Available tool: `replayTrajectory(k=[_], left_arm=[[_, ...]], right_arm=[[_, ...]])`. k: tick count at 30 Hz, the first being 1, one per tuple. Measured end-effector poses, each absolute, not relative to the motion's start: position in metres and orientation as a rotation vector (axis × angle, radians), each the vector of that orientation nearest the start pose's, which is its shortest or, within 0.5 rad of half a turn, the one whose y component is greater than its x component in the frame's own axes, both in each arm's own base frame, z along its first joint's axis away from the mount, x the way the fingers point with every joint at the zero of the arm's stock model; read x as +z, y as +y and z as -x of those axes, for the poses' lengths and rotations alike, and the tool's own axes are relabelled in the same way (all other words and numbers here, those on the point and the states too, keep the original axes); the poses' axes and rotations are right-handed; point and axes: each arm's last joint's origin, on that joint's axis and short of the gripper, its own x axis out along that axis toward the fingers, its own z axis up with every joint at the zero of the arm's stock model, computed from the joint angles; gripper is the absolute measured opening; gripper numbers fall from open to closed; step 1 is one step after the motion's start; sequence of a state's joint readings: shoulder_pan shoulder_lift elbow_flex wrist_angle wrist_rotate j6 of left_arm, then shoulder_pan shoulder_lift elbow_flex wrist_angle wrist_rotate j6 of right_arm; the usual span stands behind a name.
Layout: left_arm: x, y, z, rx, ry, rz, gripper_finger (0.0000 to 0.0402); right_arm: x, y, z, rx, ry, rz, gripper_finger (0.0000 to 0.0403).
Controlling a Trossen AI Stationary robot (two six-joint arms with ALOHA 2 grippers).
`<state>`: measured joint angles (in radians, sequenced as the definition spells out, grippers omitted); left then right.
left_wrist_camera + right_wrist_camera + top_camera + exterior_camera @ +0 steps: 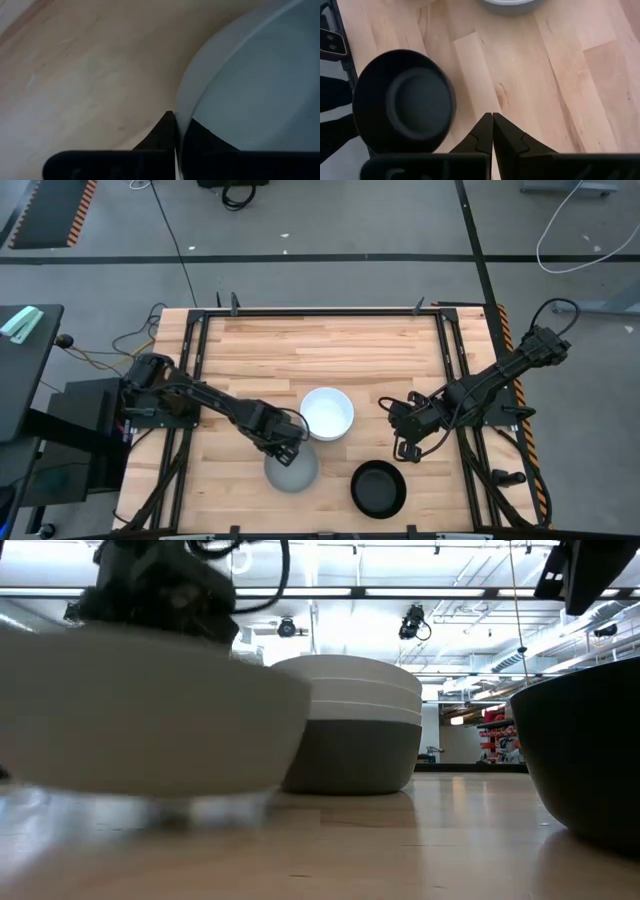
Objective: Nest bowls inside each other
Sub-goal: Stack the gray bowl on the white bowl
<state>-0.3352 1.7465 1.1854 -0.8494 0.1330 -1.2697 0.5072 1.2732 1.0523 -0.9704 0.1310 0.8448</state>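
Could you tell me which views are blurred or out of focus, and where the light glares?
Low view: the light grey bowl up close is soft and its base smeared, while the stack behind is sharper; ceiling lights glare bright. Left wrist view: the bowl's rim crosses the frame, blurred. Right wrist view: the black bowl is fairly crisp. High view: even light, soft shadows.

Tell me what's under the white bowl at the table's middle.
The white bowl tops a stack: more white layers, then a grey bowl on the table. Anything nested deeper is hidden.
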Motion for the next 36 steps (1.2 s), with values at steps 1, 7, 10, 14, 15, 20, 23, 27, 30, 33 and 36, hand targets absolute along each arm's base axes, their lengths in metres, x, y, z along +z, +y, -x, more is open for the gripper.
replayTrajectory(k=[1, 7, 10, 14, 15, 20, 23, 27, 30, 33, 36], left_arm=[[0.193, -0.110, -0.300, 0.536, 1.418, 0.888, 0.0010], [0.228, -0.109, -0.295, 0.466, 1.359, 0.911, 0.0009], [0.249, -0.103, -0.297, 0.444, 1.342, 0.896, 0.0009], [0.276, -0.085, -0.306, 0.398, 1.298, 0.843, 0.0009], [0.283, -0.079, -0.309, 0.387, 1.284, 0.836, 0.0009], [0.309, -0.039, -0.320, 0.387, 1.193, 0.804, 0.0009], [0.318, -0.014, -0.323, 0.408, 1.153, 0.804, 0.0009], [0.322, 0.017, -0.323, 0.447, 1.110, 0.815, 0.0009], [0.318, 0.034, -0.325, 0.477, 1.100, 0.823, 0.0009], [0.310, 0.042, -0.331, 0.496, 1.112, 0.832, 0.0009], [0.299, 0.045, -0.341, 0.459, 1.133, 0.836, 0.0009]], right_arm=[[0.271, 0.109, -0.203, -0.165, 1.172, -0.368, 0.0019], [0.271, 0.108, -0.204, -0.192, 1.149, -0.351, 0.0019], [0.271, 0.107, -0.204, -0.206, 1.136, -0.340, 0.0019], [0.272, 0.106, -0.205, -0.224, 1.114, -0.322, 0.0019], [0.272, 0.106, -0.205, -0.228, 1.109, -0.319, 0.0019], [0.272, 0.106, -0.205, -0.240, 1.104, -0.327, 0.0018], [0.272, 0.106, -0.205, -0.247, 1.103, -0.338, 0.0018], [0.272, 0.106, -0.205, -0.248, 1.103, -0.339, 0.0018], [0.272, 0.106, -0.205, -0.247, 1.103, -0.339, 0.0018], [0.272, 0.105, -0.205, -0.250, 1.103, -0.339, 0.0018], [0.272, 0.103, -0.207, -0.259, 1.101, -0.345, 0.0018]])
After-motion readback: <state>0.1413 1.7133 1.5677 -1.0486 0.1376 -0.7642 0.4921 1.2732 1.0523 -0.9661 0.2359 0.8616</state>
